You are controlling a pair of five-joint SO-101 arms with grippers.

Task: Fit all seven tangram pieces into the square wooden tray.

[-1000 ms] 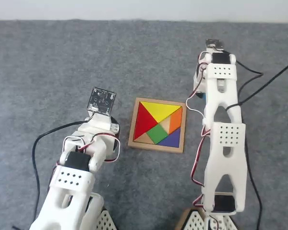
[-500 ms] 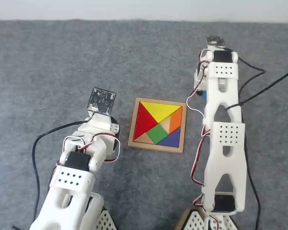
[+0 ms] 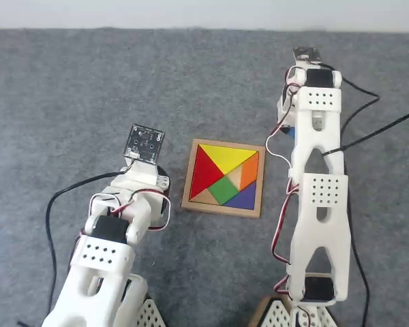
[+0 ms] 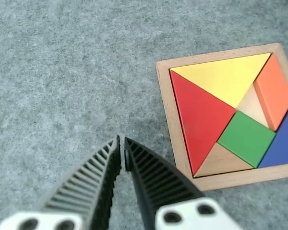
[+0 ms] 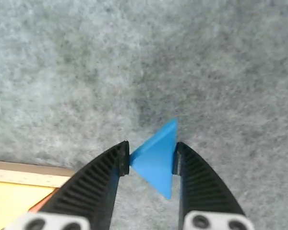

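The square wooden tray (image 3: 189, 174) was set near the middle of the grey surface (image 3: 88, 88), with a yellow triangle (image 3: 226, 157), a red triangle (image 3: 203, 174), a green square (image 3: 225, 189), an orange piece (image 3: 251, 170) and a dark blue piece (image 3: 245, 197) seated in it. A light blue triangle (image 5: 156, 160) was clamped between the fingers of the right gripper (image 5: 151, 145), outside the tray, just off its far right corner. Whether it touched the surface could not be told. The left gripper (image 4: 121, 140) was clenched on nothing, over the surface beside the tray's left edge.
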